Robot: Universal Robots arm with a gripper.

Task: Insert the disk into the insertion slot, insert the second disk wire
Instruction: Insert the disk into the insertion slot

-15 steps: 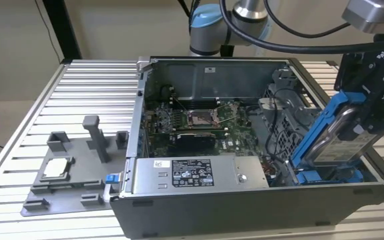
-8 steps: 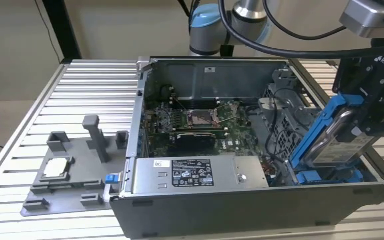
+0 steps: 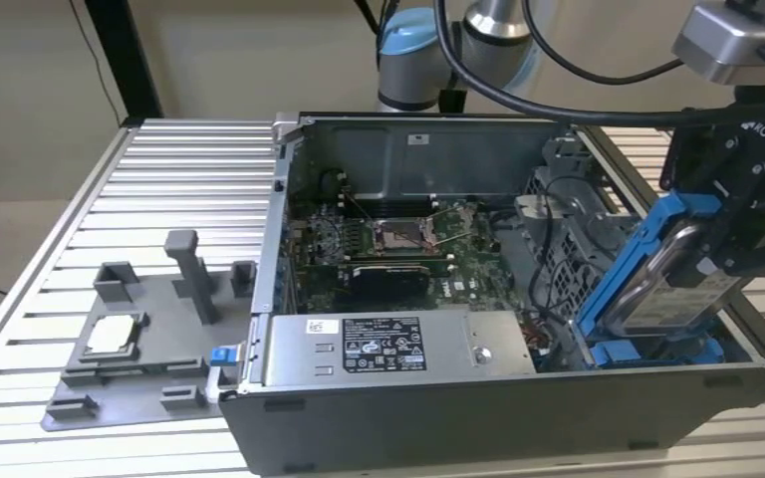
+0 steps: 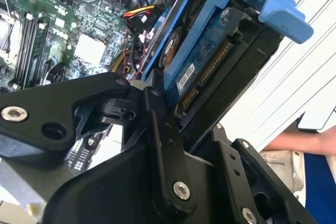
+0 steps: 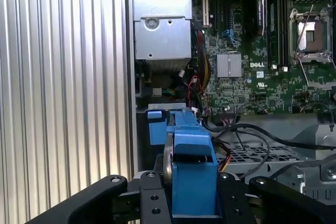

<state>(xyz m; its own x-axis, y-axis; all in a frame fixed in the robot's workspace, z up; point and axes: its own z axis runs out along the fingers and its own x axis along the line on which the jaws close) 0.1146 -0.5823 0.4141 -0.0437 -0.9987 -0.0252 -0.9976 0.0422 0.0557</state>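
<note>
The case is seen open, with a motherboard and a power supply housed inside. The disk is held tilted, with its lower end inside the case at the slot below the gripper; most of it is seen above the cage. How deep that end sits cannot be made out. In the first wrist view the fingers are clamped on the disk's two faces. A person's arm is cut off beyond the gripper.
</note>
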